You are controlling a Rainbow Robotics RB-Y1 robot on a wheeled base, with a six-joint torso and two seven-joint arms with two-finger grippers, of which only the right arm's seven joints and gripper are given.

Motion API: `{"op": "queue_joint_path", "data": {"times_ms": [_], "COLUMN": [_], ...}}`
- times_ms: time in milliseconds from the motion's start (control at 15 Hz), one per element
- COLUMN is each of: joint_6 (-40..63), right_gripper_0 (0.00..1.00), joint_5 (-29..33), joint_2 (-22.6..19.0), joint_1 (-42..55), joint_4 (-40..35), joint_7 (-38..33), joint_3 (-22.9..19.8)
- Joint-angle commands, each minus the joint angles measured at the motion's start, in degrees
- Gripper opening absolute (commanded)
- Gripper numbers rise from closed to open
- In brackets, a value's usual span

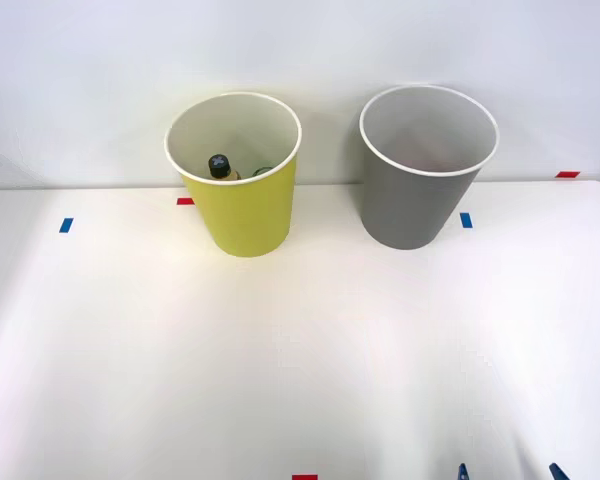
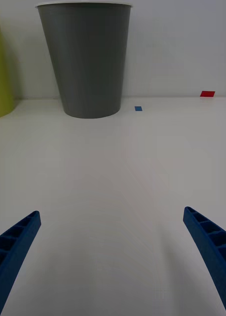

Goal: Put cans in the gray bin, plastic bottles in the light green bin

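Right claw [image 2: 113, 247] spread wide, empty, low over tabletop [image 1: 280, 350] | gray bin [image 2: 86, 59] upright, well ahead of claw | light green bin [image 1: 242, 195] beside it, holding plastic bottle [image 1: 220, 166]

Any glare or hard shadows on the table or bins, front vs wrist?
Front view: even light, soft shadows behind the light green bin and gray bin; the table is bright, a darker patch at the left edge. Right wrist view: gray bin evenly lit, faint sheen on the table between the open right gripper fingers.
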Motion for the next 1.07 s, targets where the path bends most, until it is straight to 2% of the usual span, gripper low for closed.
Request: {"op": "queue_joint_path", "data": {"times_ms": [67,1067], "joint_6": [0.00,0.00], "right_gripper_0": [1.00,1.00], "joint_5": [0.00,0.00], "joint_2": [0.00,0.00], "joint_1": [0.00,0.00], "joint_4": [0.00,0.00], "joint_7": [0.00,0.00], "joint_3": [0.00,0.00]}}
